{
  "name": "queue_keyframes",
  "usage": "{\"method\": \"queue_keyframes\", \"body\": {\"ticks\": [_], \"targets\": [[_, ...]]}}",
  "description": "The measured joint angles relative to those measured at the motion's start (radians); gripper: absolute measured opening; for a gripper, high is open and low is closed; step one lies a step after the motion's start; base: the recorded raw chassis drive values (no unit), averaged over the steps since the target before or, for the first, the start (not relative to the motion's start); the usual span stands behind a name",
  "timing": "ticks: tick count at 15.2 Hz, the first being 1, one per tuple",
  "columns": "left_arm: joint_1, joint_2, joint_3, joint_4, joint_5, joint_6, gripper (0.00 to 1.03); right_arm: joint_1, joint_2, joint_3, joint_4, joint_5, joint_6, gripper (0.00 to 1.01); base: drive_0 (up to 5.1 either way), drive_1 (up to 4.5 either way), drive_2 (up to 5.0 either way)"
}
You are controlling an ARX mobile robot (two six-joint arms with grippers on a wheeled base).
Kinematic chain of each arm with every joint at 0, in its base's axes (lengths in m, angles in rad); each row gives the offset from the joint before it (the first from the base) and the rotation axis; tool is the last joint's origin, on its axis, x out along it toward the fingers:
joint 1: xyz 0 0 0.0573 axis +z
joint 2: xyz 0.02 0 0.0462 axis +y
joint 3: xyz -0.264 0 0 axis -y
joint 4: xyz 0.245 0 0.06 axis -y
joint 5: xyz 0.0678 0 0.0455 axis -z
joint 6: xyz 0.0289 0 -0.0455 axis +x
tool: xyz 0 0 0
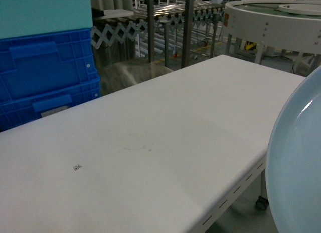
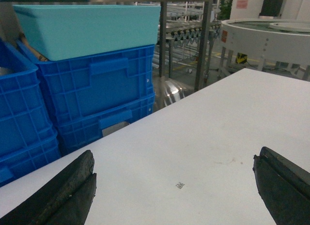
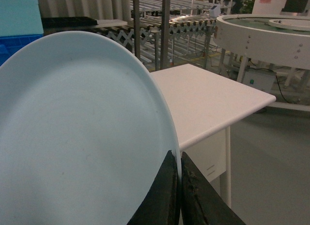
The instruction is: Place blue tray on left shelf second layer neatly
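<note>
Your right gripper [image 3: 177, 186] is pinching the rim of the blue tray [image 3: 77, 138], its two dark fingers [image 3: 164, 196] pressed together on the edge, and it is holding the tray tilted up on edge rather than flat. In the head view the tray [image 1: 298, 163] is filling the lower right corner, hanging just off the near right edge of the white table [image 1: 165, 143]. Your left gripper [image 2: 174, 186] is hovering over the tabletop with its fingers [image 2: 68, 191] spread wide apart and gripping nothing; a small printed mark [image 2: 179, 186] is lying on the table between them. Dark-blue crates [image 2: 97, 89] are sitting stacked beyond the table's far left edge, with a turquoise box [image 2: 87, 29] resting on top. A roller conveyor [image 1: 165, 15] and a round white machine [image 1: 276, 22] are standing farther back.
</note>
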Motion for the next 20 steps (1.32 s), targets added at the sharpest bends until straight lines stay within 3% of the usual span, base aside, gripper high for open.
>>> {"method": "queue_keyframes", "body": {"ticks": [20], "targets": [[0.0,0.0,0.0,0.0,0.0,0.0,0.98,0.0,0.0,0.0,0.0,0.002,0.0,0.02,-1.6,-1.62,-1.6]]}}
